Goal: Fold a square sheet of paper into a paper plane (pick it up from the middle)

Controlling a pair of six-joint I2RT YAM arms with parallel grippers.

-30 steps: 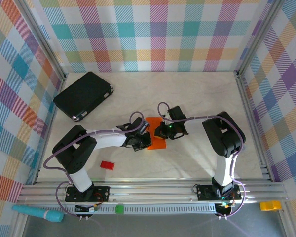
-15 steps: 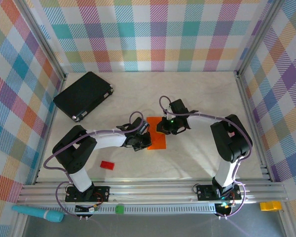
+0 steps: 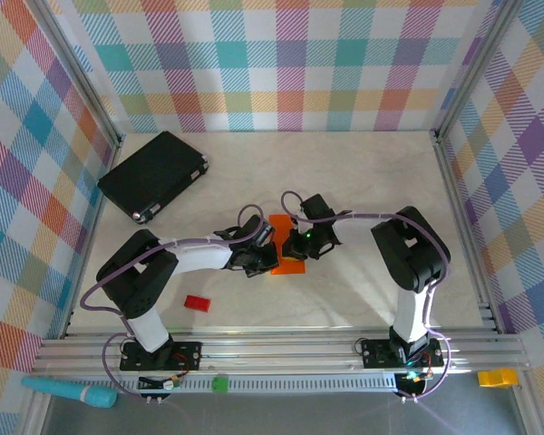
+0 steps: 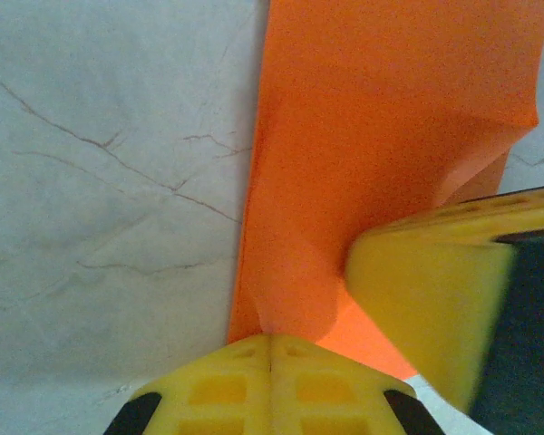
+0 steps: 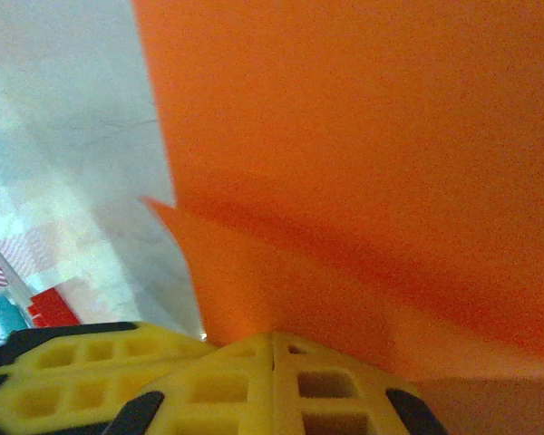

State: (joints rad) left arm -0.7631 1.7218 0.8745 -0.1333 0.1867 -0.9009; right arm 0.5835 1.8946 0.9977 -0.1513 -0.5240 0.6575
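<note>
The square sheet of paper (image 3: 288, 265) is bright orange and lies creased on the pale table (image 3: 363, 181) near its middle. My left gripper (image 3: 265, 258) is shut, its yellow tips (image 4: 270, 349) resting on the sheet's near left edge. My right gripper (image 3: 297, 245) is shut too, tips (image 5: 272, 340) down on the orange paper (image 5: 363, 163) from the right. In the left wrist view the paper (image 4: 381, 136) has one corner lifted, and a right fingertip (image 4: 426, 299) presses just beside my left tips. A pointed flap (image 5: 218, 263) stands up in the right wrist view.
A black flat case (image 3: 154, 175) lies at the back left. A small red block (image 3: 197, 303) sits in front of the left arm. Checked walls close in the table on three sides; the metal rail (image 3: 281, 353) runs along the near edge.
The right gripper slid a little to the right on the sheet half a second ago, then came back to the left. The left gripper has held still on the paper.
</note>
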